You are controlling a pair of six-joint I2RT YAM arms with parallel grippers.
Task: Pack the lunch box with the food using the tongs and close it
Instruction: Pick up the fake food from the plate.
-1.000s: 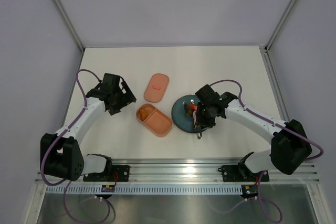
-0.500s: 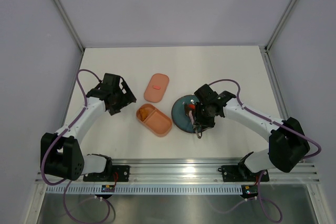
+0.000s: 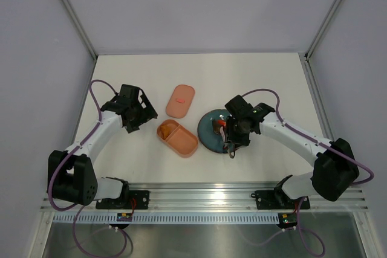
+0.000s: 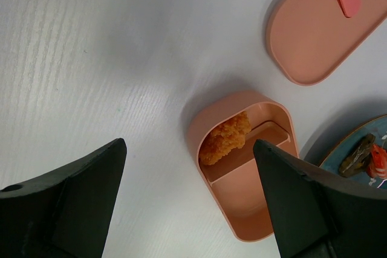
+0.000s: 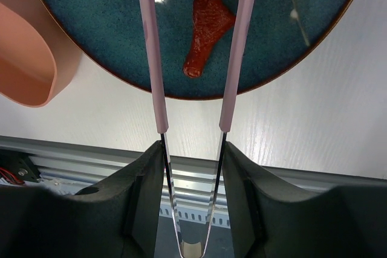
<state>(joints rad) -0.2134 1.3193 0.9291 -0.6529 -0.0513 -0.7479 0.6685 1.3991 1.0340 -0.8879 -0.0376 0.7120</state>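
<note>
The salmon-pink lunch box [image 3: 178, 138] lies open with an orange piece of food [image 4: 225, 139] in its smaller compartment. Its lid [image 3: 181, 100] rests apart, behind it. My right gripper [image 5: 192, 156] is shut on the tongs [image 5: 154, 58], both fingers pressing the thin metal arms. The pink tong ends are spread to either side of a red piece of food [image 5: 207, 28] on the teal plate [image 3: 207, 140], not touching it. A dark brown piece [image 4: 357, 155] also lies on the plate. My left gripper [image 4: 188, 146] hangs open above the table, left of the box, holding nothing.
The plate sits directly right of the box, nearly touching it. The aluminium rail [image 3: 205, 194] with the arm bases runs along the near edge. Grey walls [image 3: 199, 10] enclose the table on three sides.
The tong arms have spread wider around the red piece, and my right gripper has eased its squeeze. The left arm has barely moved.
</note>
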